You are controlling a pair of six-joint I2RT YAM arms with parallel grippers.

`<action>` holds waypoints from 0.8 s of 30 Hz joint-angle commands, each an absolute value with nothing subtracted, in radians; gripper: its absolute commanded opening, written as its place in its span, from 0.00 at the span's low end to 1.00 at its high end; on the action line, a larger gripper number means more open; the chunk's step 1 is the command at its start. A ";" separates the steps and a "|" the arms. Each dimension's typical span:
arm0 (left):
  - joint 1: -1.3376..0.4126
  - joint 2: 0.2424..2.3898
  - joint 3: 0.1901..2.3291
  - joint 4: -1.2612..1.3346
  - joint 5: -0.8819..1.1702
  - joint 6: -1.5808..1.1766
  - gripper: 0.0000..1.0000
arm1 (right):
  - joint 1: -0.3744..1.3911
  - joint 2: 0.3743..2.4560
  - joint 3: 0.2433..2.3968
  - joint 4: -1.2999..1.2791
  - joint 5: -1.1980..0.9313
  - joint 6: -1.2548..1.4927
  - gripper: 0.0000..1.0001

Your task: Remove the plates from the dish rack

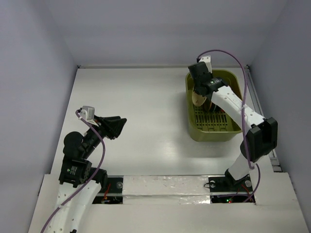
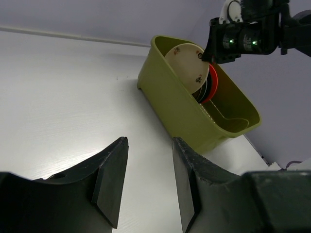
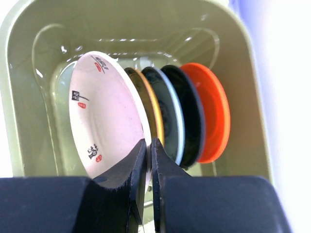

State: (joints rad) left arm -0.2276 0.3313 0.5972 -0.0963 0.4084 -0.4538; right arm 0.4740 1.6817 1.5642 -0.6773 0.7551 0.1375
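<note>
The olive-green dish rack (image 1: 232,79) stands at the far right of the table; it also shows in the left wrist view (image 2: 184,111) and the right wrist view (image 3: 29,97). Several plates stand on edge in it: a beige plate (image 3: 104,116) with red and black marks, then amber-yellow (image 3: 151,104), teal-blue (image 3: 171,111), a dark one (image 3: 192,116) and orange-red (image 3: 214,111). My right gripper (image 3: 149,141) is shut on the beige plate's rim (image 1: 198,98). My left gripper (image 2: 149,141) is open and empty, over the table at the left (image 1: 116,126).
White walls close in the table on the left, back and right. The rack's ribbed insert (image 1: 214,119) shows at its near end. A taped strip (image 1: 165,187) runs along the table's near edge between the arm bases.
</note>
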 commanded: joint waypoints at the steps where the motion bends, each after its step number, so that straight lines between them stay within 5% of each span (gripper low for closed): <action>1: -0.230 0.325 0.589 -0.048 0.422 -0.454 0.38 | 0.486 1.582 1.635 -0.689 0.828 0.123 0.01; 10: -0.230 0.331 0.588 -0.048 0.419 -0.454 0.39 | 0.558 1.419 1.687 -0.723 0.818 0.130 0.00; 16: -0.230 0.333 0.592 -0.055 0.407 -0.454 0.40 | 0.673 1.379 1.646 -0.594 0.582 0.204 0.00; 24: -0.230 0.331 0.598 -0.066 0.390 -0.451 0.72 | 0.830 1.621 1.601 -0.332 0.261 0.353 0.00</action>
